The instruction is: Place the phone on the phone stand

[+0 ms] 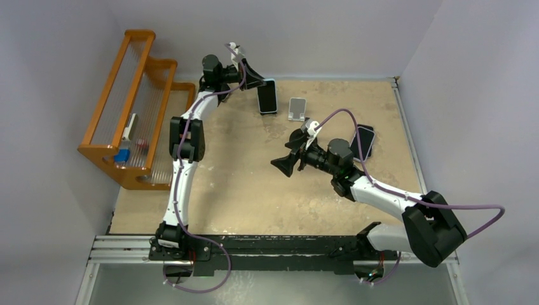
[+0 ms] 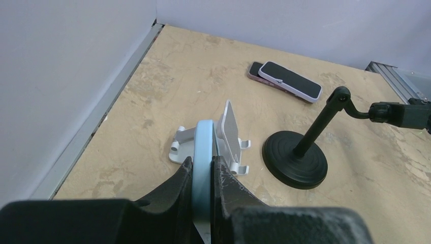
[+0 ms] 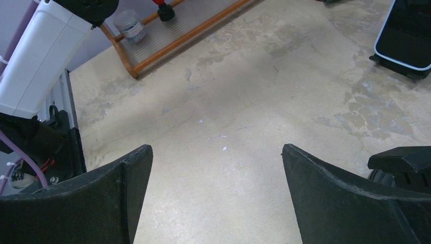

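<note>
Phone (image 1: 267, 96): one flat slab with a black screen and a pale-blue rim. It is pinched across its faces between the fingers of the left gripper (image 2: 203, 162), at about 12 o'clock of the worktop (image 1: 241, 184). From the left wrist only its rounded blue edge shows, lined up directly in front of the white phone stand (image 2: 226, 134); cannot tell whether the two touch. From the top view the stand sits just at the phone's 3 o'clock, back plate tilted, two small lips at its foot. Left arm: stretched far forward, elbow bent, wrist turned toward 3 o'clock. Right arm: folded low, forearm running toward 9 o'clock. The right gripper (image 1: 284, 166) hovers over mid-worktop, fingers spread wide, nothing between them. Counts: phones 3, one held plus a stacked pair (image 2: 284, 80) at the stand's 4 o'clock, a white-edged one lying on a dark one. Stands 3, the white one, a black one under the held phone and a black round-base stand (image 2: 295, 161) with a jointed rod. Arms 2. Orange wooden rack (image 1: 136, 108) at 9 o'clock, a few small items on it.
</note>
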